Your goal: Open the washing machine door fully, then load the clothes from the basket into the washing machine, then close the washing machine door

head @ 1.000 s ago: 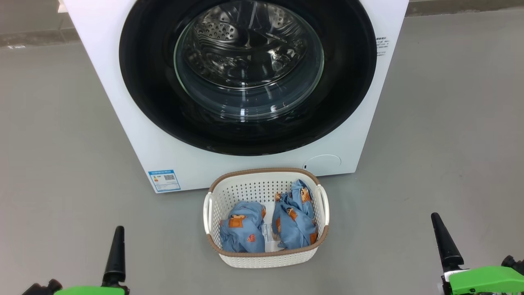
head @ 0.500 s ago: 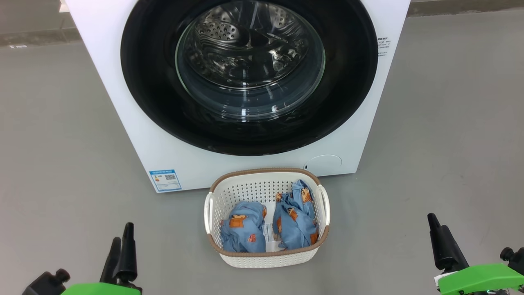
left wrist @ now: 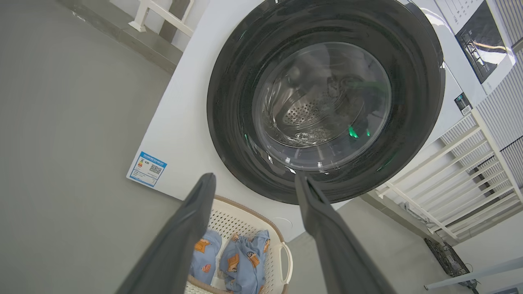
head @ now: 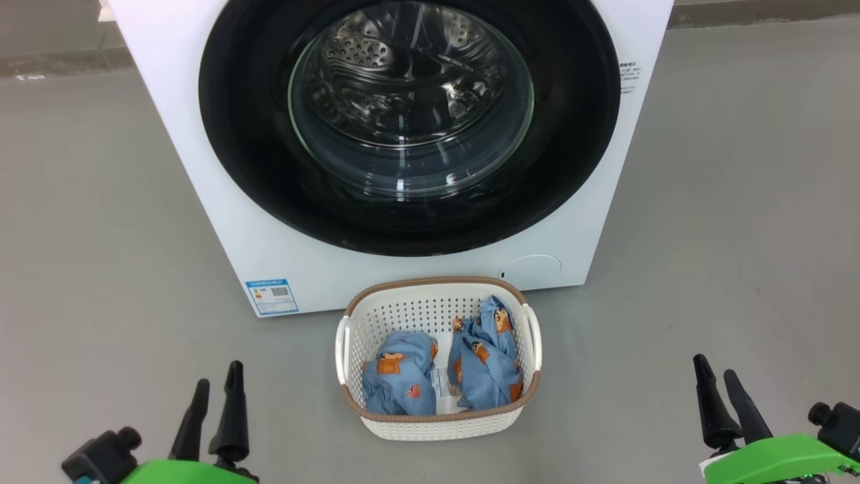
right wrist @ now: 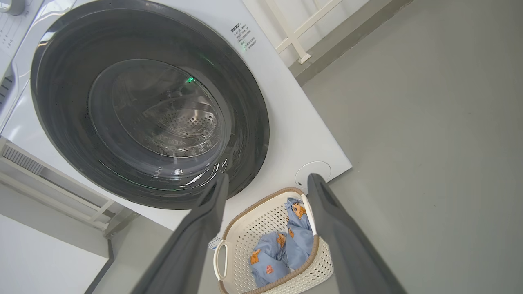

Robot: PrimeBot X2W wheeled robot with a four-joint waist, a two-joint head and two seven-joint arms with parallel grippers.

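The white washing machine [head: 201, 168] stands ahead on the grey floor, its round black-rimmed door [head: 410, 128] shut flat against the front, steel drum visible through the glass. In front of it sits the cream basket [head: 437, 425] holding two light-blue clothes bundles [head: 398, 380] [head: 485, 363] side by side. My left gripper [head: 218, 375] is open at the lower left, well left of the basket. At the lower right my right gripper [head: 715, 366] is open too, empty. The left wrist view shows the door [left wrist: 327, 102] and basket [left wrist: 245, 220] beyond the fingers; so does the right wrist view, with door [right wrist: 151, 106] and basket [right wrist: 282, 281].
A blue energy sticker [head: 271, 296] and a round filter cover [head: 533, 267] mark the machine's lower front. White rail frames [left wrist: 445, 163] stand beside the machine. Grey floor stretches on both sides of the basket.
Both grippers have turned at the wrist, so each now shows two separate fingers instead of one. The left one has shifted right and up a little. Machine and basket are unmoved.
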